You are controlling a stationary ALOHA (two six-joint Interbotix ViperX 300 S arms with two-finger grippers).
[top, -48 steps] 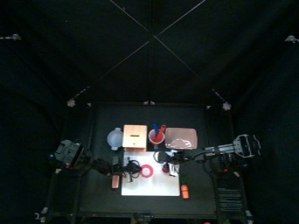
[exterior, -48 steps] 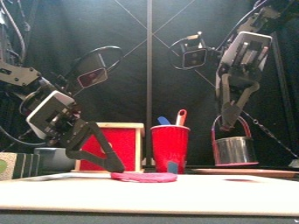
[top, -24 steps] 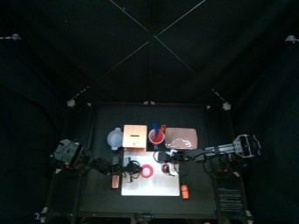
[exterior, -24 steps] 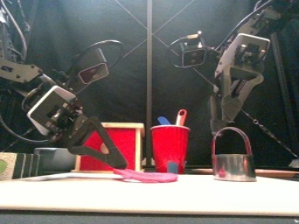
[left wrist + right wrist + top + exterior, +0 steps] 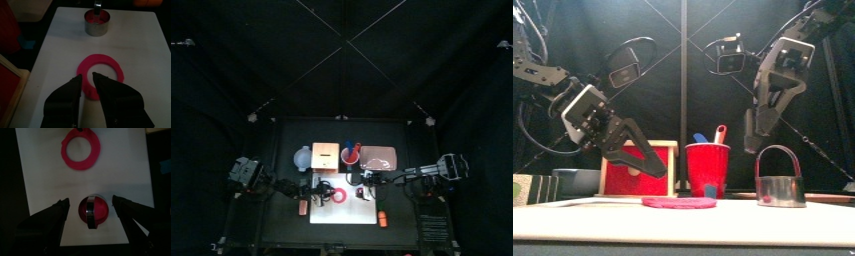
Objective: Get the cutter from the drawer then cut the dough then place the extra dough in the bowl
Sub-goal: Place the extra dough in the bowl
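1. A second ago the right gripper holds the cutter in the air. Now the cutter stands free on the white board, and the gripper has risen clear of its wire handle, jaws wide apart and empty
2. The left gripper has also come up. Earlier its tips press down at the edge of the dough ring; now they hang just above the ring's near rim, drawn close with only a thin slit between them, gripping nothing
3. The ring lies flat on the board to the left of the cutter, apart from it, with its middle gone. Red shows inside the cutter, most likely the cut-out disc
4. So fetching the cutter and cutting look done, and the ring is the extra dough that has yet to be moved
5. The blue-grey bowl sits at the back left beside the wooden box, well apart from the ring. The left gripper looks better placed to carry the ring there, but it must first open and nip the thin edge, and the limp ring may sag or stick
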